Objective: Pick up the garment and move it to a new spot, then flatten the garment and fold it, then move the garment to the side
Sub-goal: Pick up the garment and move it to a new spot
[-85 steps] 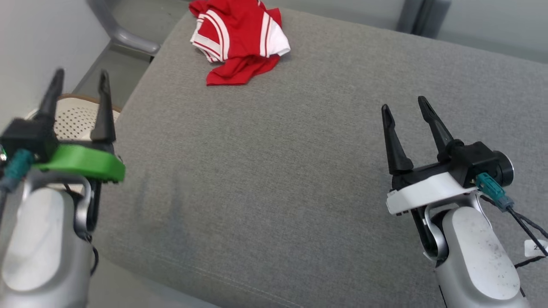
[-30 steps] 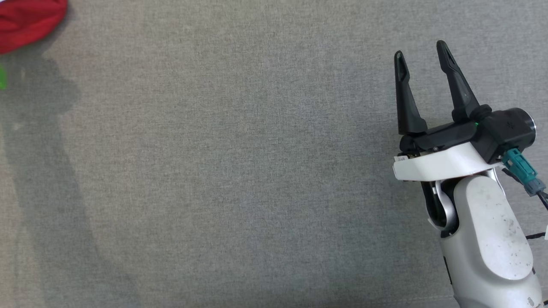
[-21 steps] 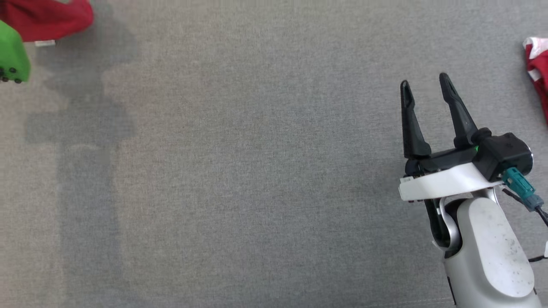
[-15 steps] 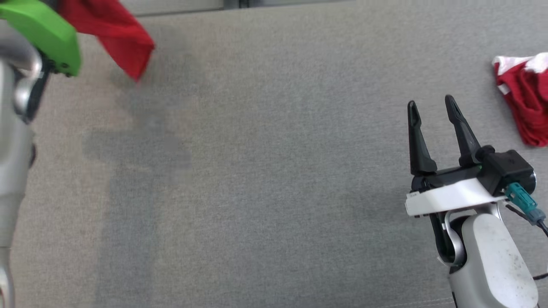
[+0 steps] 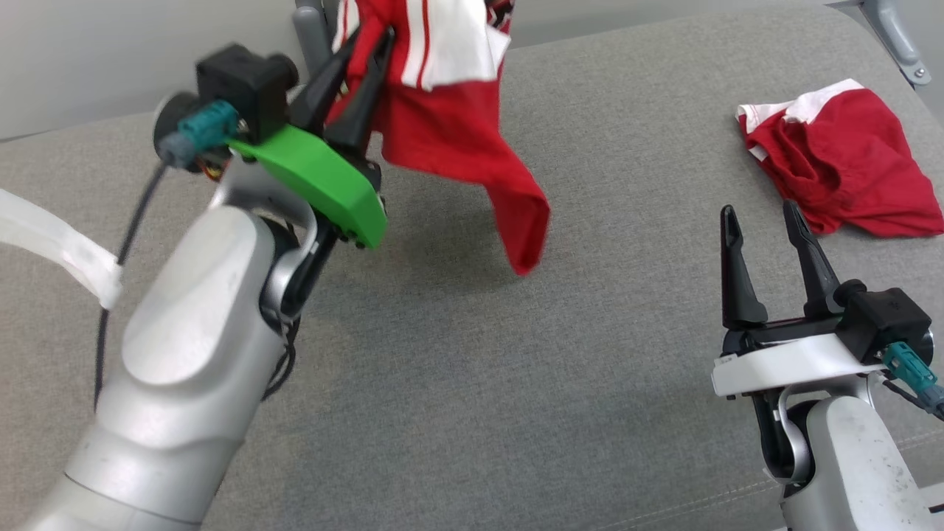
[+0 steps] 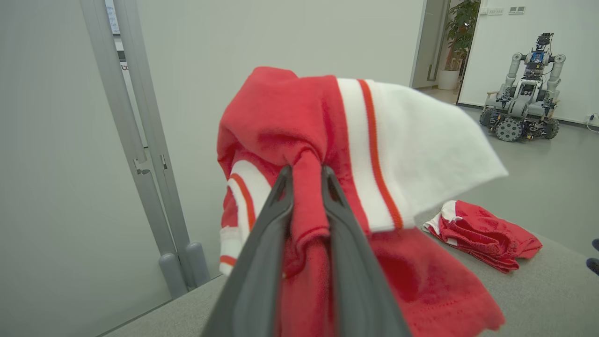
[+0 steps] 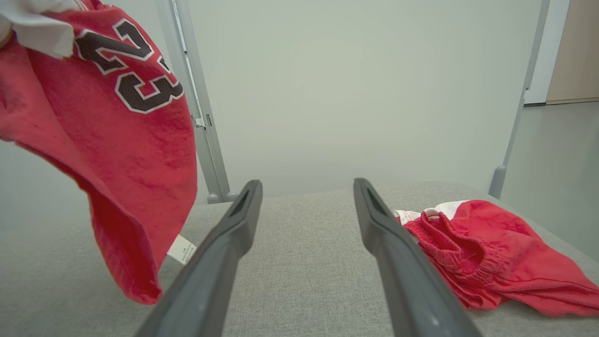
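Lifted off the cushion (image 5: 516, 383) since the earliest frame, the garment (image 5: 450, 140) hangs long axis downward near the far edge, a little left of the middle, pinched by my left gripper (image 5: 371, 43); mid-cushion lies open. Left wrist: fabric bunched in that pinch. Right wrist: right gripper (image 7: 306, 185) spread; second red garment (image 7: 491, 252) by the far right corner.

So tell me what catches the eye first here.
A red-and-white jersey dangles from the shut left gripper, hanging over the grey cushion at the head view's upper left. A second red garment lies crumpled at the far right, just beyond the open, empty right gripper.
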